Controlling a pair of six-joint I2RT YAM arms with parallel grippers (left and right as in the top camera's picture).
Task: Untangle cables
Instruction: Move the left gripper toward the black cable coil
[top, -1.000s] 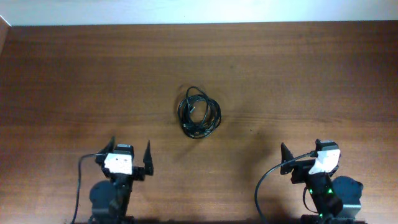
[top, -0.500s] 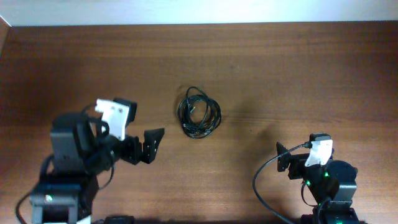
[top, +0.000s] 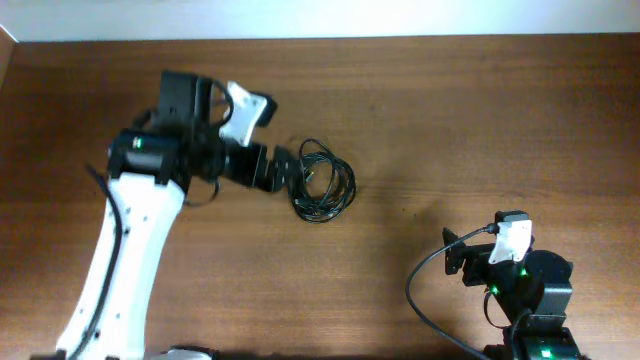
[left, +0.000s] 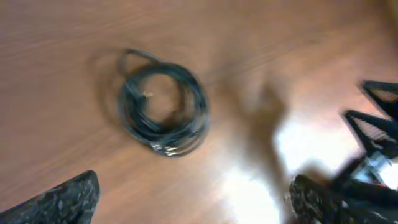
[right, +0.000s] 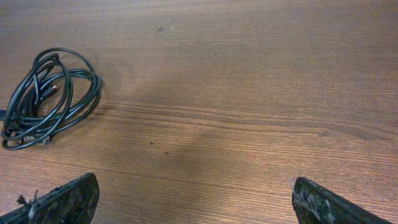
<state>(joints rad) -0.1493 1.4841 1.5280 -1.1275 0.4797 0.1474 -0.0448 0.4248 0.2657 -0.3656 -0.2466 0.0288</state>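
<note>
Cables (top: 320, 180): 1 coiled bundle, mid-table, unmoved. Left gripper (top: 283, 168): has swung from near edge to just left of bundle, wide open, empty. Right gripper (top: 455, 258): near right, open, empty.

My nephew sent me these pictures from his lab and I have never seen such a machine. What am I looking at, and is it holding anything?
These are two robot arms at a wooden table, each ending in a two-finger pincer. One picture looks straight down from above; the other two come from small cameras on the wrists, so each arm's own fingertips show at the bottom corners. On the table lie the cables, thin black cords coiled in one tangled bundle. The left pincer is open, reaching beside the bundle. The right pincer is open too, apart from it near the table's front edge. Neither holds anything.
</note>
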